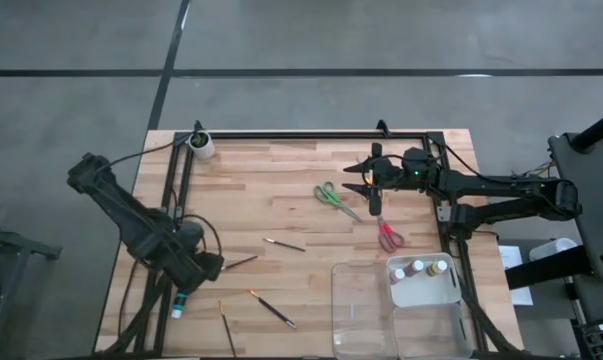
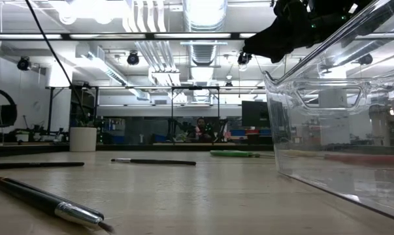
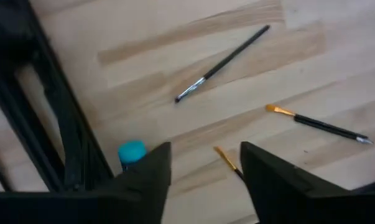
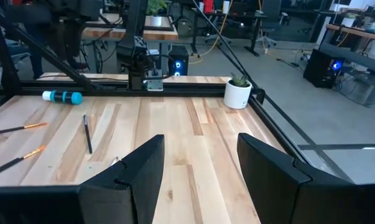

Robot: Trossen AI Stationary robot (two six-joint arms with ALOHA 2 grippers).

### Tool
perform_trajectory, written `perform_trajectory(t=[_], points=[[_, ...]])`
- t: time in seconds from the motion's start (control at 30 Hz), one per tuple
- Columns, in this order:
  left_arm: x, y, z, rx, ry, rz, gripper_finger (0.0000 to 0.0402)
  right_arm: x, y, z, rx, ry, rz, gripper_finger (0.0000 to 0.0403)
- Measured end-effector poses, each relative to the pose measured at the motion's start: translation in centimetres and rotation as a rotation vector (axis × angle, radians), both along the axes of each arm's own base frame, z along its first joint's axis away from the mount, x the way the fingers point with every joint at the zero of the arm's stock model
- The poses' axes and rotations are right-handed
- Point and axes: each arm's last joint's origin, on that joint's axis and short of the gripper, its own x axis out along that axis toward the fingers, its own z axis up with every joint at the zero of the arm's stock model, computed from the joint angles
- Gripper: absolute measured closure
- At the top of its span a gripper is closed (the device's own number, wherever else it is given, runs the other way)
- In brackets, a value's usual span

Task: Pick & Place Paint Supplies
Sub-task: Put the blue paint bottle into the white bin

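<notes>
That teal bottle (image 1: 181, 304) lying on its side at the lower left table (image 1: 281, 190) edge looks light, hard and smooth, so it'll probably roll; I'd pinch across its body. Left gripper (image 3: 203, 168) hovers with fingers spread and empty, bottle just off to one side. Right gripper (image 1: 364, 180), upper right, is released too, above the green scissors (image 1: 335, 197).

Clear plastic compartment tray (image 1: 366, 310) is sitting at the table's 5 o'clock, small paint bottles (image 1: 419, 268) standing inside. Red-handled scissors (image 1: 388, 236) are lying at its 12 o'clock; green-handled scissors (image 1: 333, 196) at 11 o'clock. Small white round cup (image 1: 201, 145) is occupying the table's 10 o'clock corner.
</notes>
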Motion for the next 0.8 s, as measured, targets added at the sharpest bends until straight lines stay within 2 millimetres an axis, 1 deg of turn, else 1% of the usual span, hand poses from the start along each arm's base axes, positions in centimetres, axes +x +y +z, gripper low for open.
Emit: perform_trajectory(t=[0.07,0.13,0.27,0.4,0.53,0.7,0.8], points=[[-0.1,-0.1,-0.3,-0.031,0.027,0.016,0.0179,0.0,0.0,0.0,0.000,0.000,0.000,0.0202],[-0.1,-0.4,-0.7,-0.087,0.077,0.019,0.0168,0.0,0.0,0.0,0.000,0.000,0.000,0.0202],[0.1,-0.4,-1.3,-0.202,0.171,0.060,0.0164,0.0,0.0,0.0,0.000,0.000,0.000,0.0202],[0.0,-0.1,-2.2,-0.273,0.270,0.106,0.0165,0.0,0.0,0.0,0.000,0.000,0.000,0.0202],[0.4,-0.3,-3.9,-0.331,0.262,0.084,0.0172,0.0,0.0,0.0,0.000,0.000,0.000,0.0202],[0.9,-0.7,-6.1,-0.410,0.205,-0.010,0.0178,0.0,0.0,0.0,0.000,0.000,-0.001,0.0202],[0.6,-0.6,-7.4,-0.448,0.252,-0.008,0.0179,0.0,0.0,0.0,0.000,0.000,-0.001,0.0202]])
